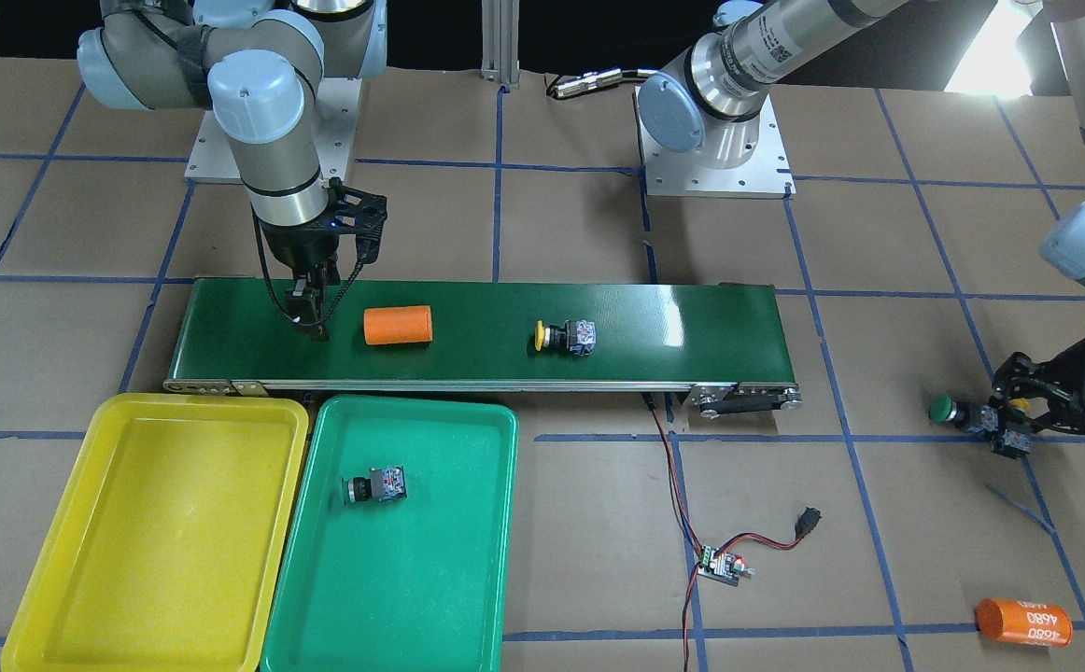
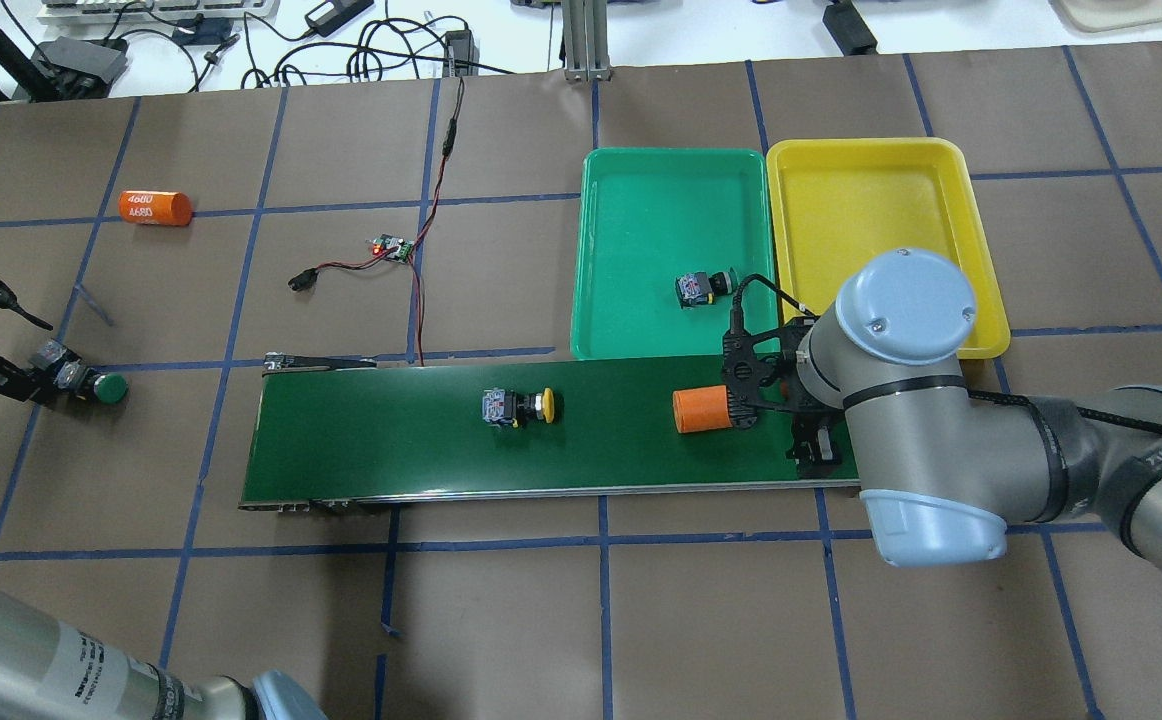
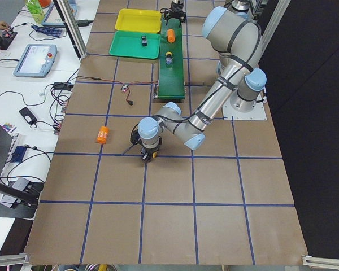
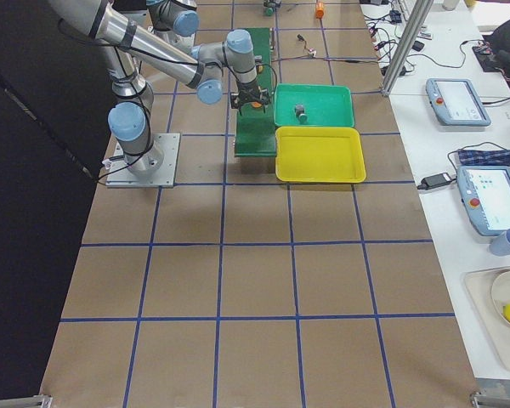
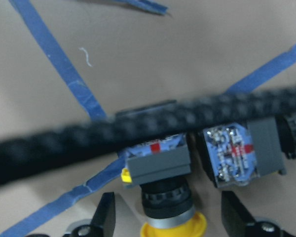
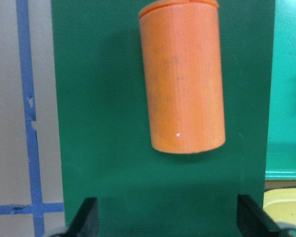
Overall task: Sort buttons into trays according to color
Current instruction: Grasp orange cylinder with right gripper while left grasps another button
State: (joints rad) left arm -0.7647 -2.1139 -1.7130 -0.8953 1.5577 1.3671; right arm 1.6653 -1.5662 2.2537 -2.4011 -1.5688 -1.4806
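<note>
Left gripper (image 5: pixel 167 203), jaws parted, straddles a yellow-capped button (image 5: pixel 160 168) beside a green-capped button (image 1: pixel 944 408) mid-worktop; right gripper (image 6: pixel 166 202), jaws likewise apart, hovers over the conveyor belt (image 1: pixel 692 327). Orange cylinder (image 1: pixel 1023 623) near the far edge reads "4680".

Site: a robotics lab, going by all I see from my console. Two industrial arms (image 1: pixel 262 140) are bolted through metal base plates (image 1: pixel 771 173) onto a worktop (image 4: pixel 255 280) papered brown and gridded with blue tape (image 4: pixel 255 244). A short conveyor belt (image 1: pixel 692 327) sits on it. The white side bench (image 4: pixel 433 144) carries teach pendants (image 4: pixel 491 200). Loose cables (image 2: pixel 381 45) lie past the far edge, beside an aluminium extrusion post (image 2: pixel 581 40). A black curtain (image 4: pixel 25 212) hangs behind the arms.
</note>
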